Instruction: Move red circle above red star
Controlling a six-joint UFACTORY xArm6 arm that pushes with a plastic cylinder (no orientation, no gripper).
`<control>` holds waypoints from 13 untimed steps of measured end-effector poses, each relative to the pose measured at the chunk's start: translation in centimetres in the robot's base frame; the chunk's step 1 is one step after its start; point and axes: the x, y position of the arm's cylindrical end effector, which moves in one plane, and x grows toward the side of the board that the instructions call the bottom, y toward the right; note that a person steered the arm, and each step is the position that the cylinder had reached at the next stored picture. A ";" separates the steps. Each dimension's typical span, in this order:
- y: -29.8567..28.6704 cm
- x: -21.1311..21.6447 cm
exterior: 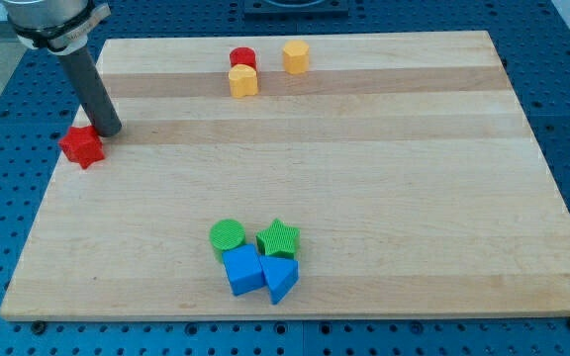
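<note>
Near the view's left edge of the wooden board [364, 148], my tip [107, 131] is seen resting on the surface at the lower end of a dark rod that leans up toward the view's top left. No claw is fitted to the rod, so nothing is gripped or held by it; only the blunt end is presented to the blocks. Just below and to the view's left of my tip, the red star [82, 146] is found, so close that the two appear to touch, though actual contact cannot be confirmed.

Toward the view's top, well apart from my tip and to its right, the red circle [242, 57] is placed near the board's upper edge. It is touched from below by a yellow block [243, 81], whose exact shape cannot be made out. A second yellow block [296, 56], roughly hexagonal, is set just to the view's right of the red circle, with a small gap between them.

Close to the view's bottom, a tight cluster of four blocks is gathered. A green circle [228, 235] is seated at its upper left and a green star [279, 239] at its upper right. Beneath them a blue cube [242, 269] and a blue triangle [281, 278] are packed side by side, each touching its neighbours.
</note>
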 end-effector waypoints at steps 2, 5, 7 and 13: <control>2.9 -4.5; 7.7 -13.7; 19.0 -16.4; 13.5 -8.6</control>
